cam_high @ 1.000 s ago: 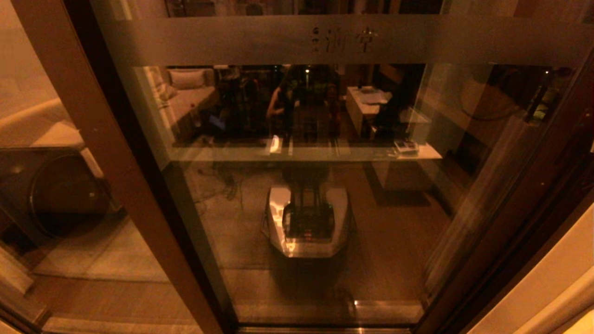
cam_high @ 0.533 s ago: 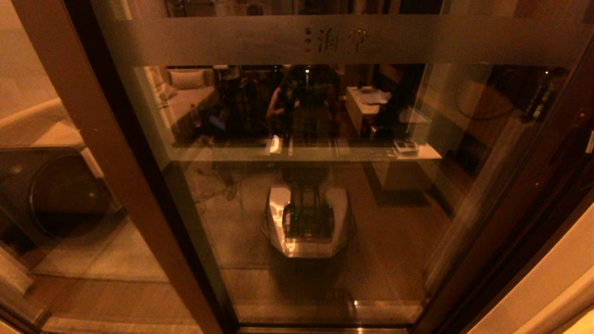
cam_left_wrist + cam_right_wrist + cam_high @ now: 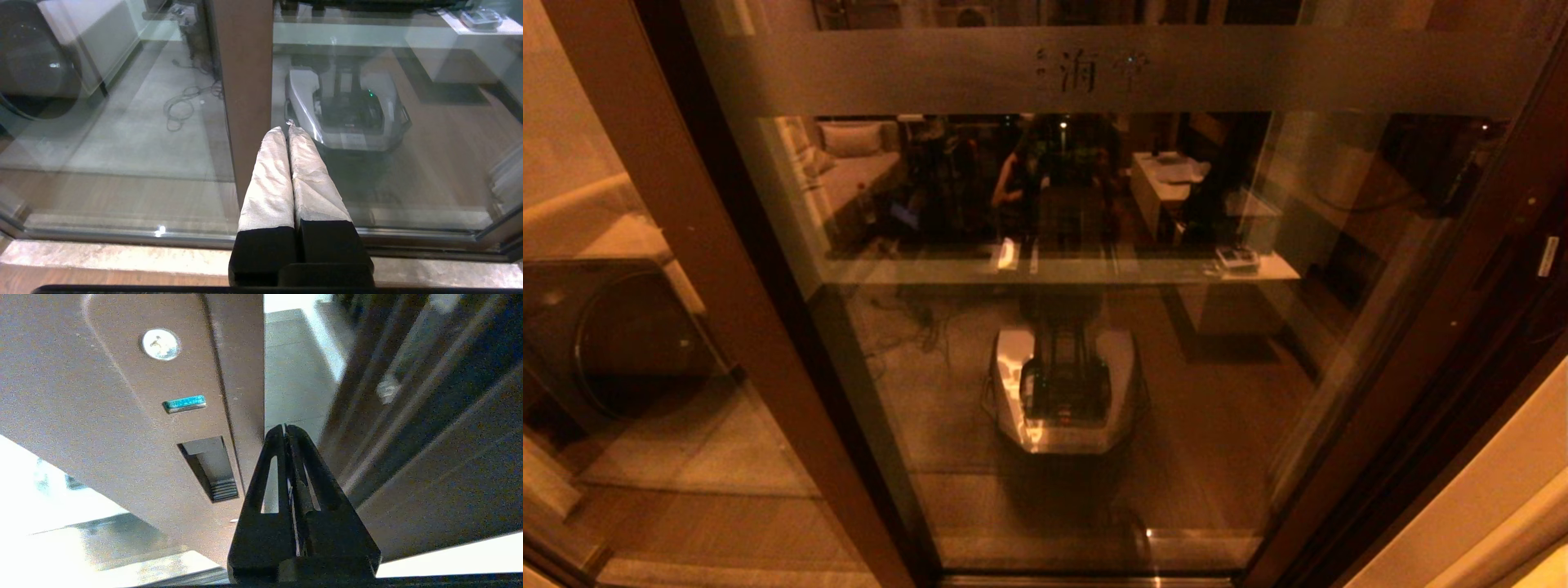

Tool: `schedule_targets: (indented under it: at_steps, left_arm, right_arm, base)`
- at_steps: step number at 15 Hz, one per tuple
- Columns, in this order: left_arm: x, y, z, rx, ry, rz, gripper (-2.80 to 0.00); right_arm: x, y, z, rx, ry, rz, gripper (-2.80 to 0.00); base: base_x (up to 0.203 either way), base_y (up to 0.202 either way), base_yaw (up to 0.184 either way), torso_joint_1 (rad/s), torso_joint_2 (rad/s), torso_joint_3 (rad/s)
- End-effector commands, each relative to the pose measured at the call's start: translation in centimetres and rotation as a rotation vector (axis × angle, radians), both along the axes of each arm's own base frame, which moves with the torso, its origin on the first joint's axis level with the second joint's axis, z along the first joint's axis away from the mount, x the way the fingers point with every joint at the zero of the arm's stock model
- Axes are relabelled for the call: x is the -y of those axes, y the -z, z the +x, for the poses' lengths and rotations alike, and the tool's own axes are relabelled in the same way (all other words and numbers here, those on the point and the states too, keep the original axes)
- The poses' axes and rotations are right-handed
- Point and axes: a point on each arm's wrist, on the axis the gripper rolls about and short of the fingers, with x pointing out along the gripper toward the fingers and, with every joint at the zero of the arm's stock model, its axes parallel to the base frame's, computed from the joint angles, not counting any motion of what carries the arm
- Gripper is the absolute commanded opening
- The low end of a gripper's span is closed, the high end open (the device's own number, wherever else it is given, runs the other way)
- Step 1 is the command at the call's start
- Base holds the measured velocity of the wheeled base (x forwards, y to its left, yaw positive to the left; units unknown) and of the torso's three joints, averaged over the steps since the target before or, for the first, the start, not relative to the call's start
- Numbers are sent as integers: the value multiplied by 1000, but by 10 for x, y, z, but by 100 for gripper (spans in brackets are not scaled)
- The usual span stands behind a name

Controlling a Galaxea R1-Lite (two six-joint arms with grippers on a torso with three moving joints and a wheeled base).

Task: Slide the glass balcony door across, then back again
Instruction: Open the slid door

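a: where the head view looks down, what fills it?

b: the glass balcony door (image 3: 1094,327), a tall pane in a dark brown frame with a frosted band (image 3: 1127,69) near the top carrying faint characters. its right stile runs down the right side of that view, close to the dark outer frame (image 3: 1486,392). to its left stands the lighter brown post (image 3: 686,245) of the other glass panel. of the arms, only the right one's fingertips show, at the far right edge of that view.

a: and the right arm?

b: seen from its wrist, the right tool (image 3: 284,426) reaches forward with its two black fingers pressed together, holding nothing. the tips sit just at the edge of the door's stile, at the narrow gap between that edge and the dark frame beside it. whether they touch the edge i cannot tell. on the stile face, beside the fingers, is the slot handle (image 3: 210,467), with a small blue-green tab (image 3: 184,403) and a round silver fitting (image 3: 160,344) farther along.

a: the left one?

b: the left tool (image 3: 288,130) points nearly level at the glass by the lighter post, above the floor track (image 3: 122,234). its pale wrapped fingers lie flat against each other, gripping nothing. a washing machine (image 3: 32,69) sits beyond the glass.
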Motion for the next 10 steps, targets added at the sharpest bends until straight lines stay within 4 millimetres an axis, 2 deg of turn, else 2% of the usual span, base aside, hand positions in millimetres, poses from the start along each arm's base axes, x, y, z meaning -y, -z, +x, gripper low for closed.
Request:
schedule_targets:
  at_steps: [1,10]
  left_arm:
    - [0,0,0,0,0,0,-280]
    - [0,0,0,1,0,0,-280]
  right_arm:
    - [-6,-3,-1,9,-18,4,-280]
    - [-29,2,2,-7,-76,29,-280]
  base:
    - [0,0,0,0,0,0]
    - [0,0,0,0,0,0]
